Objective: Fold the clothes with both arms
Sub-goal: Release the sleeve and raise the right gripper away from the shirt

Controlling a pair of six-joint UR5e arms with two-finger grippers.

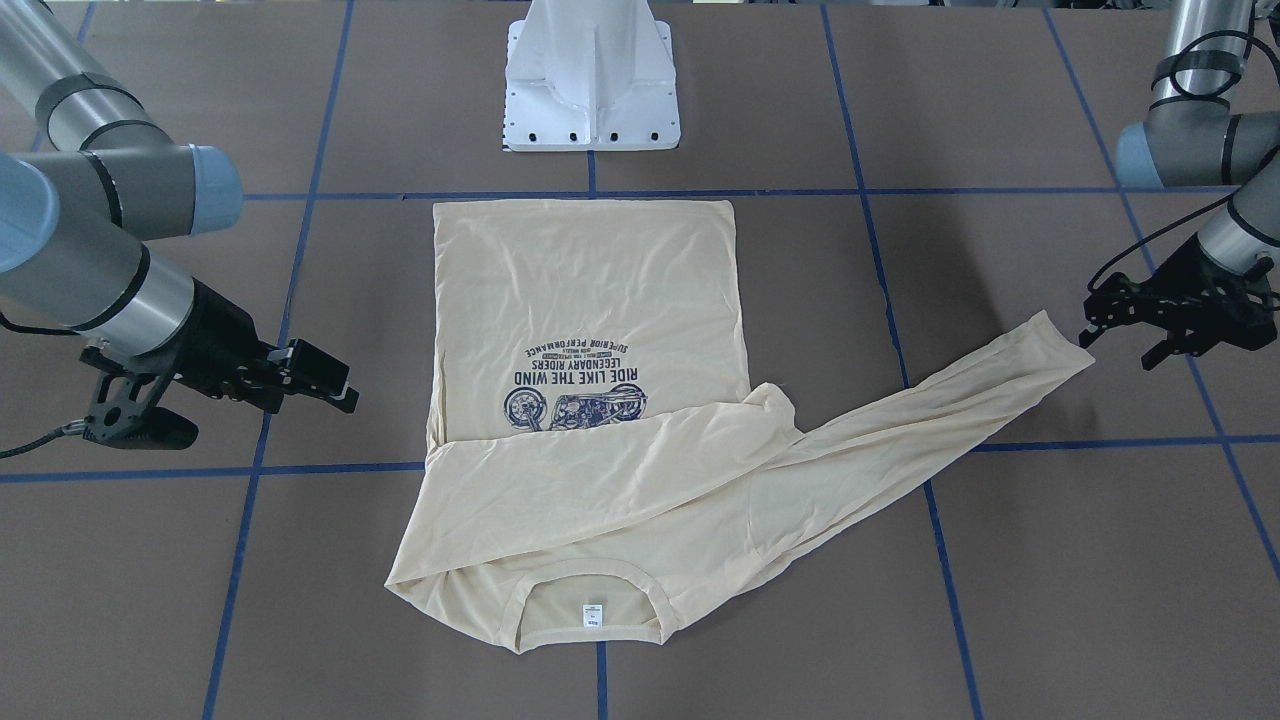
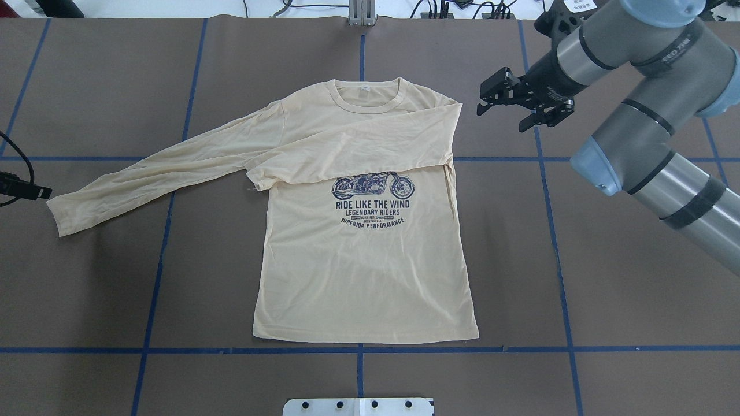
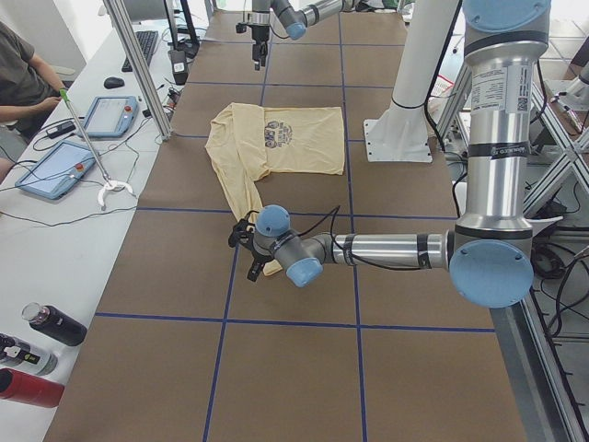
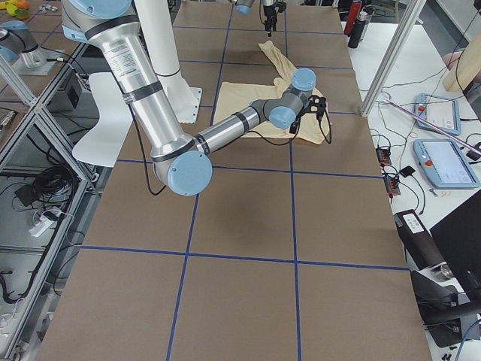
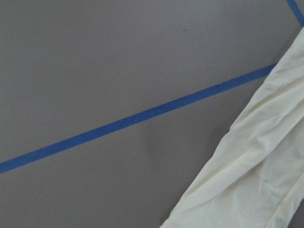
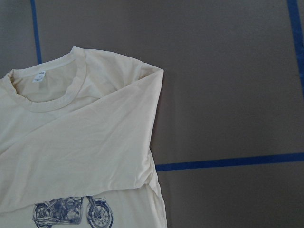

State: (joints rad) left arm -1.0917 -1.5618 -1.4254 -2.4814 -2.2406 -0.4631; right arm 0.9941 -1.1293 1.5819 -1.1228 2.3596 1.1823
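Observation:
The cream-yellow T-shirt (image 2: 364,260) lies flat, print up, with its neck label (image 2: 364,88) at the far side. One sleeve (image 2: 352,153) is folded across the chest, above the motorcycle print. The other sleeve (image 2: 144,179) stretches out flat toward my left side. My left gripper (image 1: 1118,348) is open and empty just off that sleeve's cuff (image 1: 1060,345). The left wrist view shows the sleeve (image 5: 256,166) lying on the table. My right gripper (image 2: 502,118) is open and empty, beside the shirt's shoulder (image 2: 451,107) and apart from it. It also shows in the front-facing view (image 1: 345,392).
The brown table (image 2: 607,277) carries a grid of blue tape lines (image 2: 555,231). The white pedestal base (image 1: 590,90) stands at my near edge. An operators' desk with tablets (image 3: 101,115), a metal post (image 3: 138,69) and bottles (image 3: 55,324) lies beyond the far edge.

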